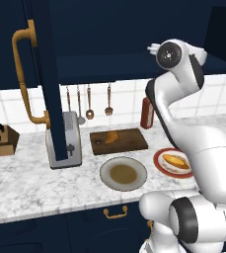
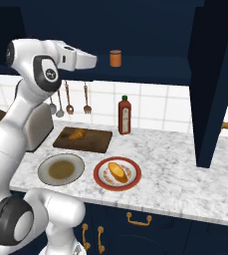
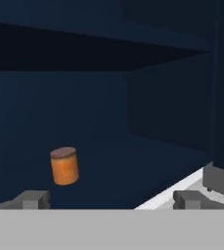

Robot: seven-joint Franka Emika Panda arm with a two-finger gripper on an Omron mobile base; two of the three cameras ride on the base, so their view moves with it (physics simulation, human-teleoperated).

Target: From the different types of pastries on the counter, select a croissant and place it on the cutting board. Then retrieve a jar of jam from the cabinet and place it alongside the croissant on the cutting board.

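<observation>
Your pincer (image 3: 111, 199) is wide open and holds nothing. Its two dark tips stand far apart at the bottom of the hand view. It is up high, at the mouth of the open cabinet (image 2: 212, 74), and it looks straight inside.

The jar of jam (image 3: 65, 166) sits on the dark shelf in there. It stands almost upright, a little to the left of the middle between your tips, and it is well apart from them. From the right base view you can see the jar (image 2: 115, 58) a bit past the end of the hand, on the same shelf.

Down on the tabletop (image 1: 30, 183), the croissant (image 1: 111, 137) already lies on the cutting board (image 1: 132, 141). The longer yellow pastry (image 2: 117, 171) lies on a red plate (image 2: 101, 180) near the board. A grey plate (image 1: 107, 182) and a tall red bottle (image 2: 124, 115) are close by too.

So the first part looks done, and you are now on the jam step. Next, I think you need to slide the hand a little to the left so the jar sits between the tips. Then push forward until the tips are on both sides of it, and squeeze. Go slowly, because a bump could tip the jar over.
</observation>
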